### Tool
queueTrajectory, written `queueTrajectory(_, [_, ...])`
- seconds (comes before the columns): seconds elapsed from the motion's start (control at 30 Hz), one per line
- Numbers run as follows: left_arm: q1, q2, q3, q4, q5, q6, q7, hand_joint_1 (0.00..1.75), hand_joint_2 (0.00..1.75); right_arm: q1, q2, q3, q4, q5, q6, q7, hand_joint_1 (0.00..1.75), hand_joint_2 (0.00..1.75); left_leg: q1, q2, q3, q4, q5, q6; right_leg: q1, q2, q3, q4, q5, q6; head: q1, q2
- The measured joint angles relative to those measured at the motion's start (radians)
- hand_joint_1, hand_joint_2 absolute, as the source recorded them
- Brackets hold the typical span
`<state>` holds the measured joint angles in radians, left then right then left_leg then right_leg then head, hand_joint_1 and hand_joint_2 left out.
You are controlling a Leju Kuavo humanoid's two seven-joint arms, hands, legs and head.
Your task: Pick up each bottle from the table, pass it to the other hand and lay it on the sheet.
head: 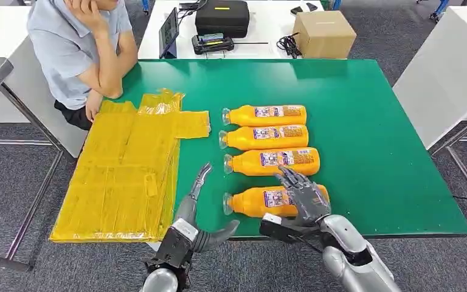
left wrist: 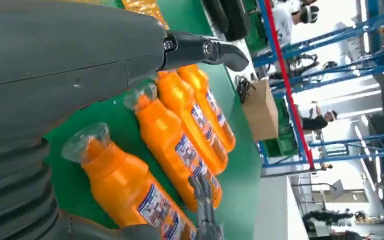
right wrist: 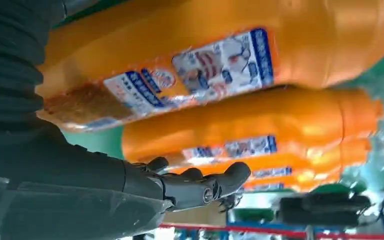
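Head view looks down from high over the bench (head: 371, 121); both wrist views sit close, sharing the bottles (head: 267, 201).

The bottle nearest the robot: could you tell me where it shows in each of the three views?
Head view: nearest bottle, lowest of the row, under the right hand.
Left wrist view: the closest, largest bottle.
Right wrist view: the big bottle across the top.
Shared landmark: its blue-and-white label.
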<state>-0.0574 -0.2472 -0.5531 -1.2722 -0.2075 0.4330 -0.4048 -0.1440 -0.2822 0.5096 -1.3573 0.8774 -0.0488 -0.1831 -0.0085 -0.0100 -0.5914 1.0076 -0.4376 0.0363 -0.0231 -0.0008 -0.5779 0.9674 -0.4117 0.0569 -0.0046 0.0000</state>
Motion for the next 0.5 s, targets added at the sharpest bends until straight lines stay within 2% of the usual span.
queueTrajectory(0.5, [0.0,-0.002,0.003,0.011,0.012,0.0,0.011,0.0,1.75,-0.026,-0.058,0.077,0.0,0.024,0.007,0.048,0.0,1.75,0.0,0.0,0.0,0.0,0.0,0.0,0.0,0.0,0.0,0.0,0.0,0.0,0.0,0.0])
